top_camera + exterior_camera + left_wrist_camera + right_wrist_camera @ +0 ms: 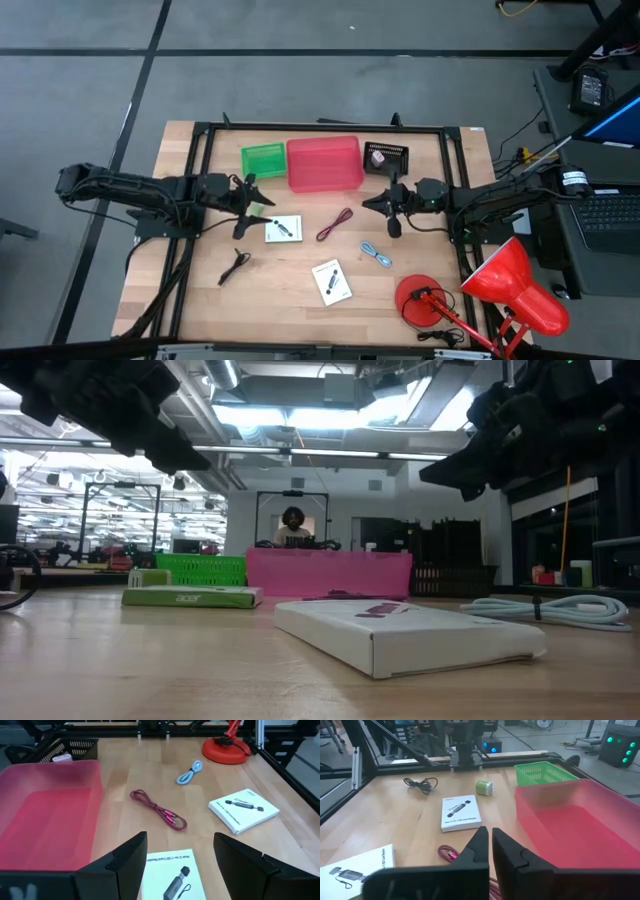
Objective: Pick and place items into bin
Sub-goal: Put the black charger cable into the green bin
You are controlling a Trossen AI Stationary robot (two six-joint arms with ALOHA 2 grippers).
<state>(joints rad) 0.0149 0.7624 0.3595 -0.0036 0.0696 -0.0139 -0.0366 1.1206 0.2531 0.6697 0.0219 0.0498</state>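
Note:
Two white cards with a black mark lie flat on the table: one (283,229) just in front of my left gripper (255,207), the other (331,281) nearer the front edge. A red cord (335,224), a blue cord (376,255) and a dark cord (233,266) lie loose on the wood. A small green piece (484,787) sits by the first card. The pink bin (324,164) stands at the far side. My left gripper (180,865) hovers open over the first card (172,877). My right gripper (372,204) hangs shut (491,847) above the red cord (449,854).
A green basket (263,159) stands left of the pink bin, and a black basket (385,157) holding a pinkish piece (378,158) stands to its right. A red desk lamp (480,290) occupies the near right corner. A black frame (320,127) runs around the table's edges.

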